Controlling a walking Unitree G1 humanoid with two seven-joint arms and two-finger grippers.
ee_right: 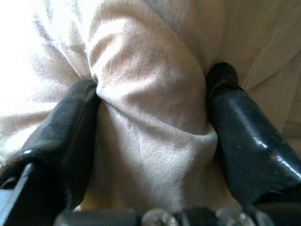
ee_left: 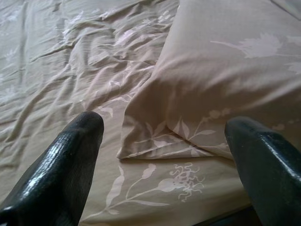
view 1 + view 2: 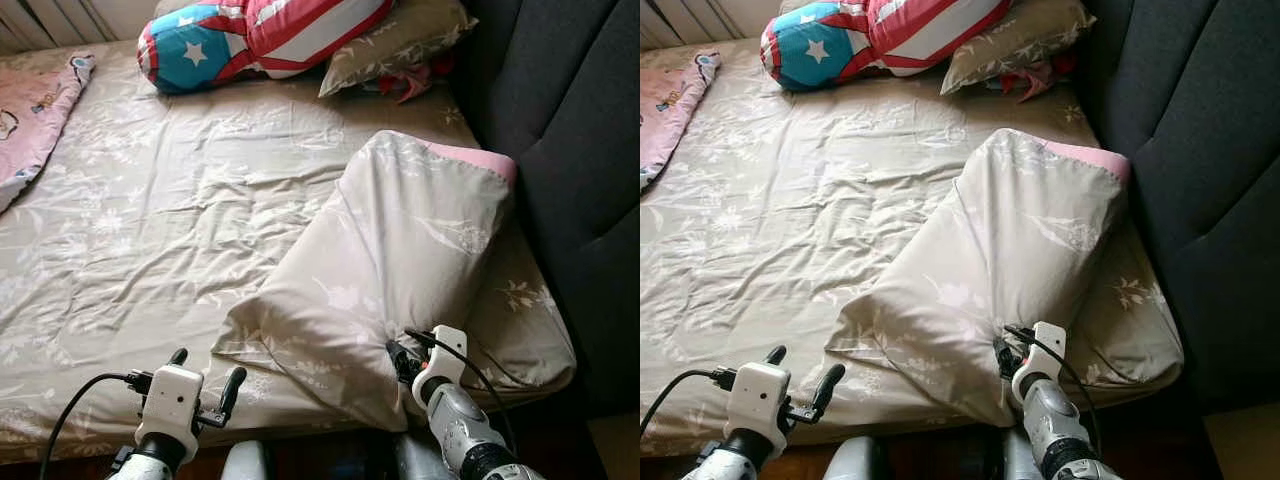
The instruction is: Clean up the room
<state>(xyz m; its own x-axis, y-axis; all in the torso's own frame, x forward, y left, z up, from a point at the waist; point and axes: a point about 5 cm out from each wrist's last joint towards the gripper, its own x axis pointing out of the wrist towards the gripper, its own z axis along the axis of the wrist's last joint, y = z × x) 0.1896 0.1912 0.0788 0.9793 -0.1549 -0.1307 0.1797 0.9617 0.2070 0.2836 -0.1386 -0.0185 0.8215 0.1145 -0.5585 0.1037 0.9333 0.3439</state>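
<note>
A large beige floral pillow with a pink end lies slanted on the right side of the bed, its far end against the dark headboard. My right gripper is at the pillow's near edge. In the right wrist view its fingers pinch a bunched fold of the pillowcase between them. My left gripper hovers over the bed's front edge, left of the pillow's near corner, open with nothing between its fingers.
A stars-and-stripes cushion and another beige pillow with a red item below it lie at the far end. A pink blanket covers the far left. The dark upholstered headboard runs along the right.
</note>
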